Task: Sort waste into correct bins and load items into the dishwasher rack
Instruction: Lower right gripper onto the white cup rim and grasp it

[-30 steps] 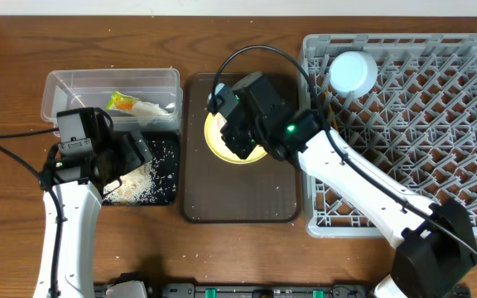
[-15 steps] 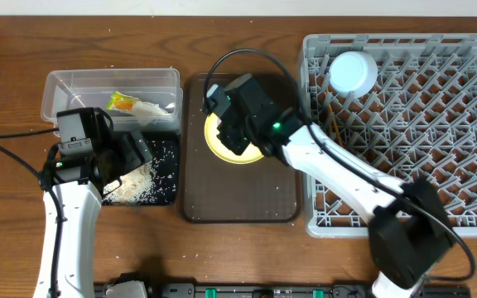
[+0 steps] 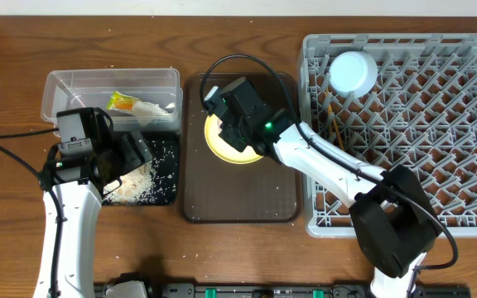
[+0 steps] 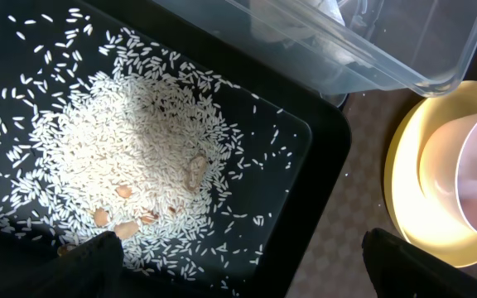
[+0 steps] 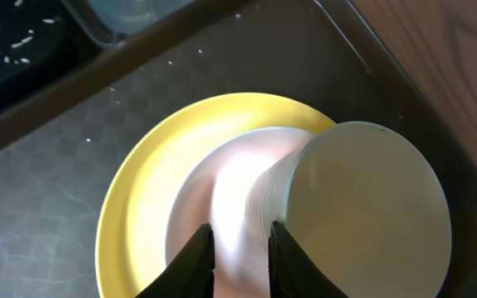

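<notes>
My right gripper (image 5: pixel 238 236) hangs low over the pale pink bowl (image 5: pixel 222 190), which sits on the yellow plate (image 5: pixel 139 207) (image 3: pixel 218 147). Its jaws stand a narrow gap apart, and I cannot tell if they pinch anything. The small white cup (image 5: pixel 363 215) lies tilted in the bowl against the right finger. My left gripper (image 4: pixel 238 248) (image 3: pixel 135 149) is wide open and empty over the black tray (image 4: pixel 338 141), which holds rice grains (image 4: pixel 131 157). The clear tub (image 3: pixel 73 87) contains the snack wrapper (image 3: pixel 122 103) and the white wrapper (image 3: pixel 151 108). The dishwasher rack (image 3: pixel 437 165) holds an upturned light blue bowl (image 3: pixel 353 72) and chopsticks (image 3: pixel 334 124).
The plate rests on a dark brown serving tray (image 3: pixel 238 199) between the bins and the rack. A few nut-like brown bits (image 4: pixel 122 217) lie among the rice. Loose grains are scattered on the black tray. The right arm stretches across the rack's left edge.
My right gripper has shifted down over the plate, its arm swinging with it. The left arm has not moved.
</notes>
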